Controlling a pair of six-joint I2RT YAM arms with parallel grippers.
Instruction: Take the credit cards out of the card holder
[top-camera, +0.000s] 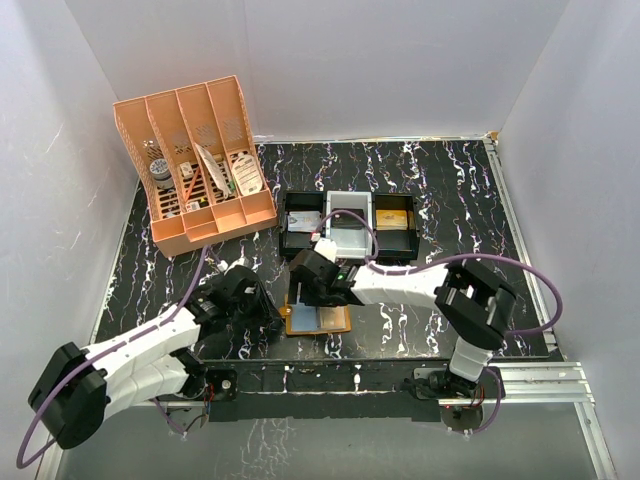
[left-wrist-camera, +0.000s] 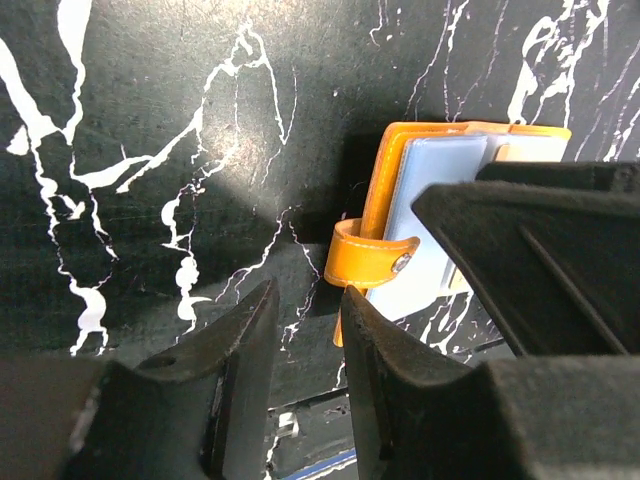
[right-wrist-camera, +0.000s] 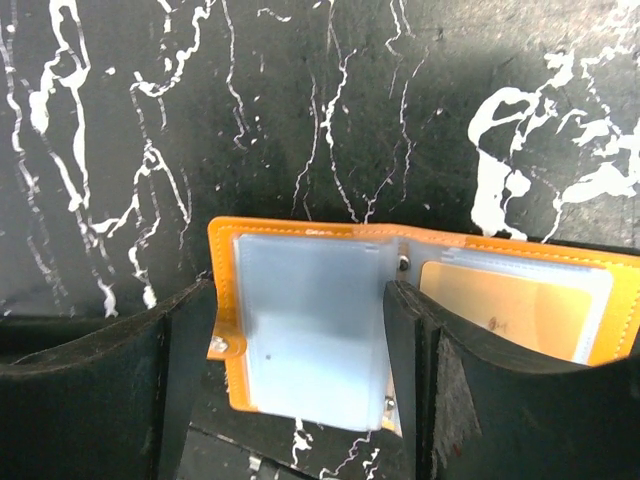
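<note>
Right gripper (right-wrist-camera: 295, 325), which I hold part open and empty, straddles the card holder (top-camera: 318, 320) lying along the table's (top-camera: 450, 200) near edge; left gripper (left-wrist-camera: 307, 300), barely parted, empty, sits beside its strap (left-wrist-camera: 372, 255).

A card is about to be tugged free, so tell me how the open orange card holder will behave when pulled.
The card holder lies open flat like a booklet, so it probably flexes at its fold. It looks thin and light, so it may slide on the smooth table unless pinned.

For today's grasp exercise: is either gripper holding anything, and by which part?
Nothing looks held: right gripper straddles the sleeve of the wallet, jaws apart; left gripper empty beside its strap.
</note>
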